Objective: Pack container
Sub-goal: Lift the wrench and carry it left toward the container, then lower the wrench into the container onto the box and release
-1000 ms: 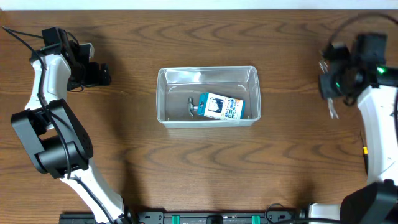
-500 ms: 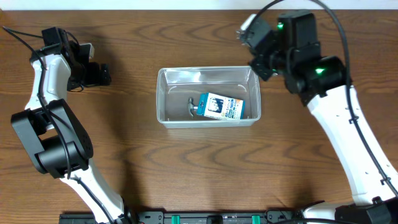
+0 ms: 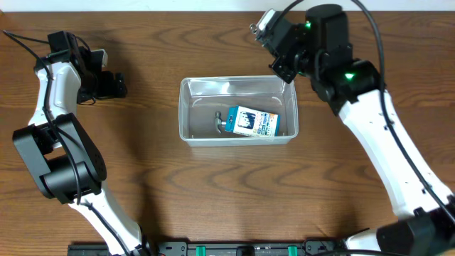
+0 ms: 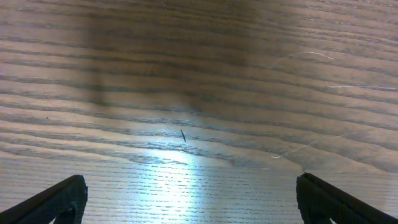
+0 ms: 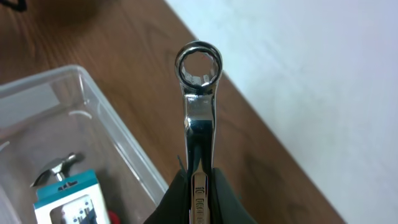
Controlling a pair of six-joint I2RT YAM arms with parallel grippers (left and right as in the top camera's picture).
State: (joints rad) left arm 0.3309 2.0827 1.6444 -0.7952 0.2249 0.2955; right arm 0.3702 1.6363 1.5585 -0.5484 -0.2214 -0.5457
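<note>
Wood table [image 3: 142, 178], right pincer [image 5: 198, 186] hiding wrench [image 5: 199, 118] handle, container [image 5: 112, 118] cropped

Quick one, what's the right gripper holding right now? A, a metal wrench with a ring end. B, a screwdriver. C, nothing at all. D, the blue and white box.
A: the right wrist view shows the right gripper shut on a shiny wrench, its ring end sticking out past the fingers.
</note>
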